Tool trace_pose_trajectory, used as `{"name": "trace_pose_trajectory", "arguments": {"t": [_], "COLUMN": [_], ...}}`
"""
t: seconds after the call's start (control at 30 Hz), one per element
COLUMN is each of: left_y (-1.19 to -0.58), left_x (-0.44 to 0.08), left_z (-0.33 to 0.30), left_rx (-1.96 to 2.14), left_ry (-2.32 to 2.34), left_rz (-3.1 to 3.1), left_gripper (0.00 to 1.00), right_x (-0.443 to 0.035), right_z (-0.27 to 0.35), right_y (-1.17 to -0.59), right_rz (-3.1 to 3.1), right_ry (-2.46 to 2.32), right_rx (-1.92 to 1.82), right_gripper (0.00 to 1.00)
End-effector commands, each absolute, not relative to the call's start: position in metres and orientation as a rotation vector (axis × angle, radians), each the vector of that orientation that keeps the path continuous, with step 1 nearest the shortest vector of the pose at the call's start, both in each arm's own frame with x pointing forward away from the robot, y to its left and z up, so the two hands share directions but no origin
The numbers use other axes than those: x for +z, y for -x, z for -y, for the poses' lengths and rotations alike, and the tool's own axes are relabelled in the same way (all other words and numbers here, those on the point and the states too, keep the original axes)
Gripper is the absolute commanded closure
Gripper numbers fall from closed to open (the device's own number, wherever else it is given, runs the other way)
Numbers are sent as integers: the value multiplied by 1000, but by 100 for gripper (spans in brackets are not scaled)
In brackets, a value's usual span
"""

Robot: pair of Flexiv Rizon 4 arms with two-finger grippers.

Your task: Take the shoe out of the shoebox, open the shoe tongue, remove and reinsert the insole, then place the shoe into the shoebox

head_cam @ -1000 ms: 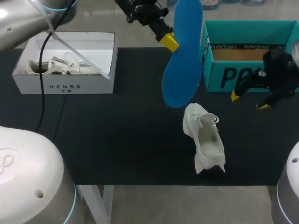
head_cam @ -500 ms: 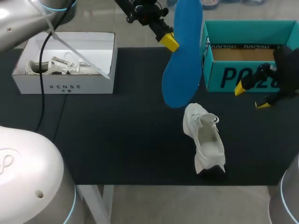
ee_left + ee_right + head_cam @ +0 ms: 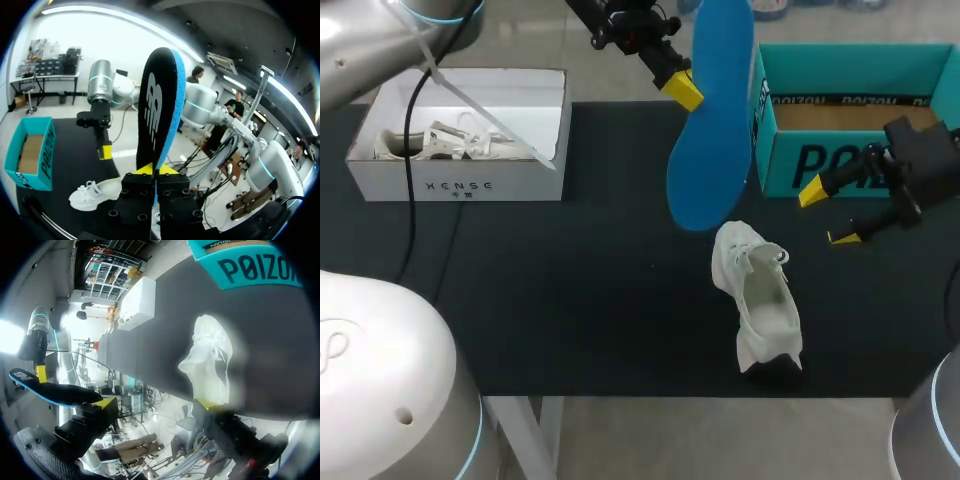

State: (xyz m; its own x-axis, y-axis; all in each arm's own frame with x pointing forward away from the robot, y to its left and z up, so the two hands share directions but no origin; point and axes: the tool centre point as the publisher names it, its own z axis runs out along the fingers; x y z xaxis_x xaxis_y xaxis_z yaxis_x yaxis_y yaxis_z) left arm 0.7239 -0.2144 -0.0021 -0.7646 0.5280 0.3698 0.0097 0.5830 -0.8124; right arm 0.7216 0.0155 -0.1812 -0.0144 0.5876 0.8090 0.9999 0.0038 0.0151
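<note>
My left gripper [image 3: 677,86] hangs above the table's far side, shut on the heel end of a blue insole [image 3: 711,120] that hangs down with its toe just over the shoe. In the left wrist view the insole [image 3: 157,102] rises from between the fingers, black top face showing. The white shoe [image 3: 757,294] lies on the black mat, opening up, with nothing gripping it. My right gripper [image 3: 827,213] is open, to the right of the shoe and in front of the teal shoebox [image 3: 850,165]. From the right wrist, the shoe [image 3: 210,357] lies ahead of the open fingers.
A white box [image 3: 460,185] holding another pale shoe [image 3: 435,142] stands at the far left of the mat. A cable from my left arm runs over that box. The teal shoebox [image 3: 250,265] is open at the top.
My right gripper has moved left, closer to the shoe, and turned a little, staying open. The left arm and the insole have not moved.
</note>
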Motion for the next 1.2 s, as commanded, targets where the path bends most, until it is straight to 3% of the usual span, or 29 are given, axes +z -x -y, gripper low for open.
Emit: {"name": "trace_pose_trajectory", "arguments": {"t": [0.03,0.63,1.2], "left_y": [-724,-724,-724], "left_x": [-2,-2,-2], "left_z": [215,215,215], "left_rx": [1132,1132,1132], "left_ry": [428,428,428], "left_rz": [2217,2217,2217], "left_gripper": [100,100,100], "right_x": [-187,-201,-215], "right_z": [-21,-59,-100], "right_y": [-724,-726,-771], "right_rz": [1588,1438,1390], "right_ry": [1579,1431,1400], "right_rx": [-904,-1052,-1024], "right_gripper": [0,0,0]}}
